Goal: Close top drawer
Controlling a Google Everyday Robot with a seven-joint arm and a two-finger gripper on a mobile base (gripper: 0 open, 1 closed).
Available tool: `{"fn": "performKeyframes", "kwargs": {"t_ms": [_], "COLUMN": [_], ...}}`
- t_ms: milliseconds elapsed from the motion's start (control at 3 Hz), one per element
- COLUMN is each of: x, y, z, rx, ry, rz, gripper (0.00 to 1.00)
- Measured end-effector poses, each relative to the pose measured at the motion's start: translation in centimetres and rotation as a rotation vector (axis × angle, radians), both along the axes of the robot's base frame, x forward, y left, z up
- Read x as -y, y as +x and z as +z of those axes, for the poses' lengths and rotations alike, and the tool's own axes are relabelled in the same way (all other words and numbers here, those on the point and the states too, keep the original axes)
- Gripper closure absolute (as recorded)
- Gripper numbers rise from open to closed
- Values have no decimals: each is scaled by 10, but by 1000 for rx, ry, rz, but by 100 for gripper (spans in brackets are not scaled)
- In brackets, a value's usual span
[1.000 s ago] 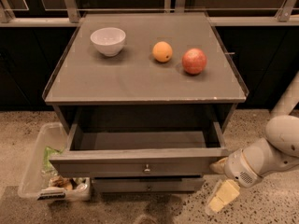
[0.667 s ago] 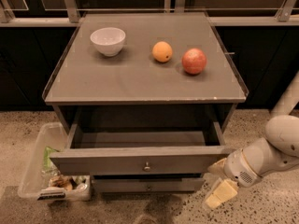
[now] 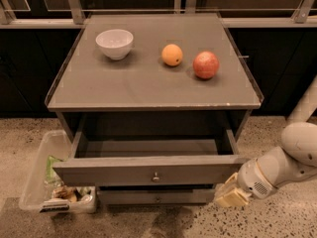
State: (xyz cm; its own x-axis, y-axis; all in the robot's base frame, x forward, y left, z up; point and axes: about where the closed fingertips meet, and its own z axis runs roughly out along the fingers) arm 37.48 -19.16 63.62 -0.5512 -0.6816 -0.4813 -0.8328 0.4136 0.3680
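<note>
The top drawer (image 3: 148,170) is a wide grey drawer with a small metal knob (image 3: 155,176) at the middle of its front. It stands pulled far out of the grey cabinet (image 3: 153,88), and its inside looks empty. My gripper (image 3: 229,193) is low at the drawer's right front corner, just below and beside the front panel, at the end of my white arm (image 3: 285,160) that comes in from the right. A second grey drawer front (image 3: 157,197) shows below the open one.
On the cabinet top stand a white bowl (image 3: 114,43), an orange (image 3: 172,54) and a red apple (image 3: 205,65). A clear plastic bin (image 3: 52,175) with scraps sits on the speckled floor at the left. A dark wall and railing run behind.
My gripper has stayed by the drawer's right front corner, and its fingers have partly closed. The drawer has stayed open.
</note>
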Motion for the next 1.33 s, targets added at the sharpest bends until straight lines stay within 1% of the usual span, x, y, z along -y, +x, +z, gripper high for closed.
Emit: {"fn": "performKeyframes", "kwargs": {"t_ms": [333,667,1000,1333], "x": [-3,-4,0,8], "y": [11,23,34,38], "z": [0,5,6,2], "rx": [15,74,142,197], "ry": [-32,-79,-123,-158], "rz": [-9,-59,-132,-209], "gripper": [87,100,100,100]}}
